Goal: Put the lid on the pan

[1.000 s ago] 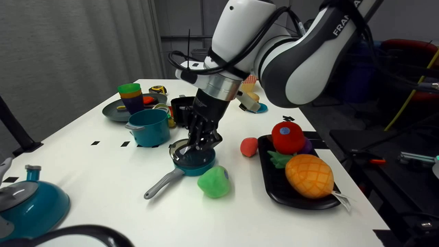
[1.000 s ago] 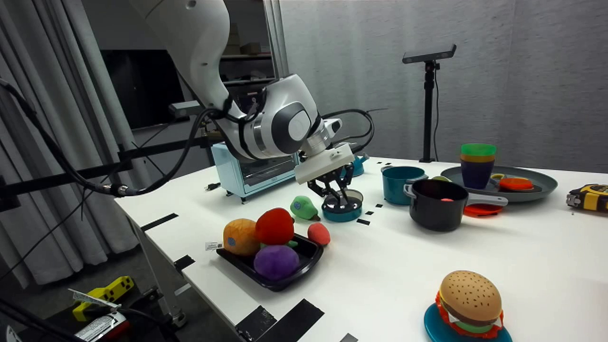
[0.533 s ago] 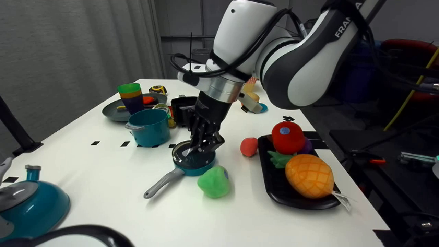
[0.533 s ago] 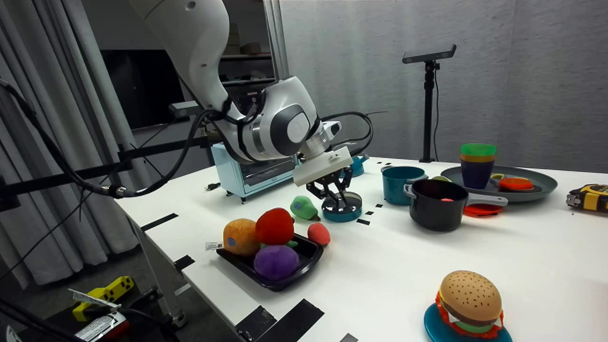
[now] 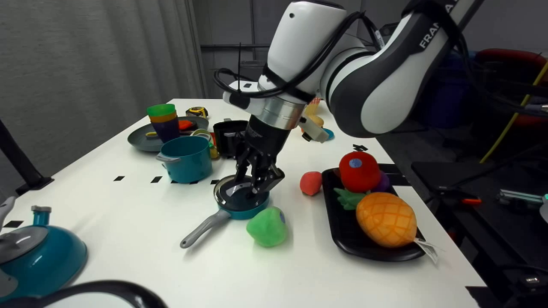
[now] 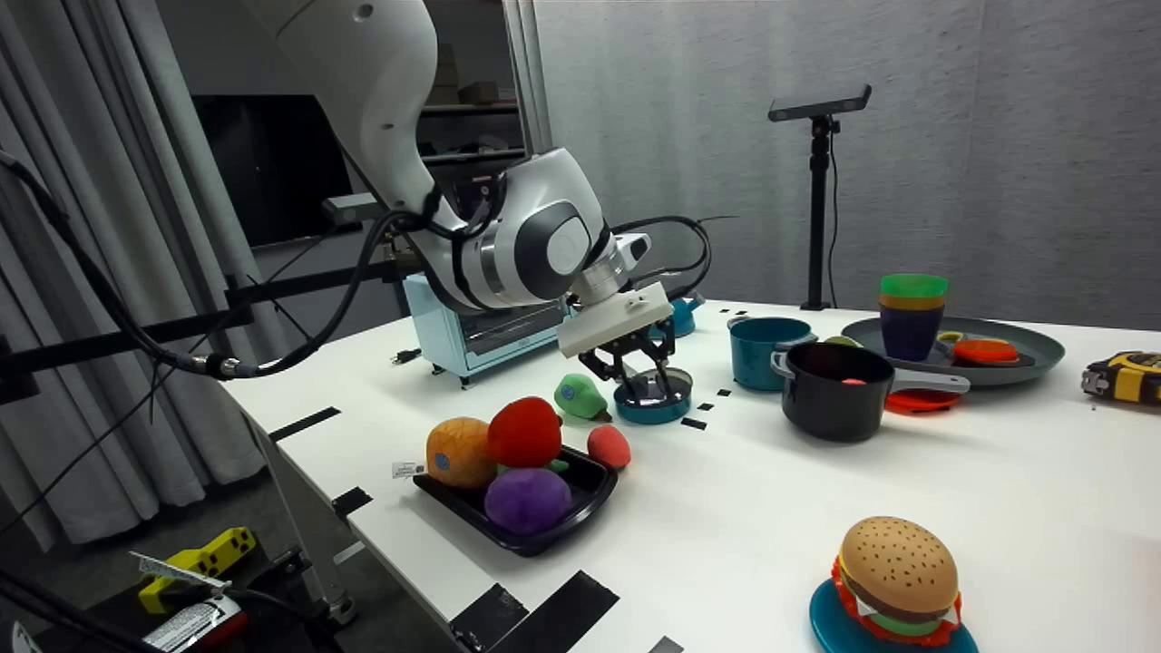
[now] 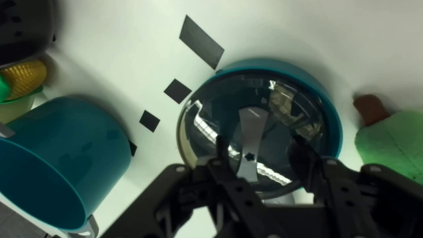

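Note:
The pan, with its teal wall and grey handle, stands on the white table. It also shows in an exterior view and in the wrist view. The clear glass lid lies on the pan, set a little to one side. In the wrist view the lid leaves a teal crescent of pan showing at upper right. My gripper is open above the lid, also seen in both exterior views. The lid's grey handle stands between the fingers, apart from both.
A green plush pear lies close beside the pan. A teal pot and a black pot stand nearby. A black tray holds plush fruit, with a red one beside it. A teal kettle is further along the table.
The lid came down and shifted slightly right onto the pan in the first half second. Since then the fingers have spread and let go of the lid's handle.

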Robot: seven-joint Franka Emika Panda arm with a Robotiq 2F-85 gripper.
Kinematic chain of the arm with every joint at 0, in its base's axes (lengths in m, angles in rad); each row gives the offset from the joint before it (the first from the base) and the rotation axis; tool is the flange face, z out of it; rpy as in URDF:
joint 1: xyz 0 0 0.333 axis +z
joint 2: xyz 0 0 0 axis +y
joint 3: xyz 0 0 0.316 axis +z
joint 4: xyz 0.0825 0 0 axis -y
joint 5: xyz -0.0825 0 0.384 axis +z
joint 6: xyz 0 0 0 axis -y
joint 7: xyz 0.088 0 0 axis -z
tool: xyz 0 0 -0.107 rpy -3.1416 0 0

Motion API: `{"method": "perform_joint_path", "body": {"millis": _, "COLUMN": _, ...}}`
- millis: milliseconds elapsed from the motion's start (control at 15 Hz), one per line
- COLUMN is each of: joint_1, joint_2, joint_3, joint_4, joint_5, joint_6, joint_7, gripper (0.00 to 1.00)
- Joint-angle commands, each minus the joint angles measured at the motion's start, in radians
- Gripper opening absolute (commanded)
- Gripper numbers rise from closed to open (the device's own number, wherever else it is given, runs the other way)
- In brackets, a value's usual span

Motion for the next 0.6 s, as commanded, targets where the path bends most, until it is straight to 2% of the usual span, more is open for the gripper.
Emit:
{"method": "perform_joint_path", "body": {"millis": 0, "joint_1": -0.023, "joint_2": -0.015, "joint_3": 0.022, "joint_4": -0.019, "joint_5": -0.003, "joint_6": 0.029, "joint_7": -0.004, "gripper": 0.84}}
{"method": "perform_joint_path", "body": {"millis": 133, "joint_1": -0.027, "joint_2": -0.022, "joint_3": 0.029, "joint_4": -0.022, "joint_5": -0.001, "joint_6": 0.031, "joint_7": -0.005, "gripper": 0.99}}
{"method": "perform_joint_path", "body": {"millis": 533, "joint_1": -0.062, "joint_2": -0.054, "joint_3": 0.079, "joint_4": -0.031, "joint_5": 0.030, "joint_6": 0.063, "joint_7": 0.002, "gripper": 1.00}}
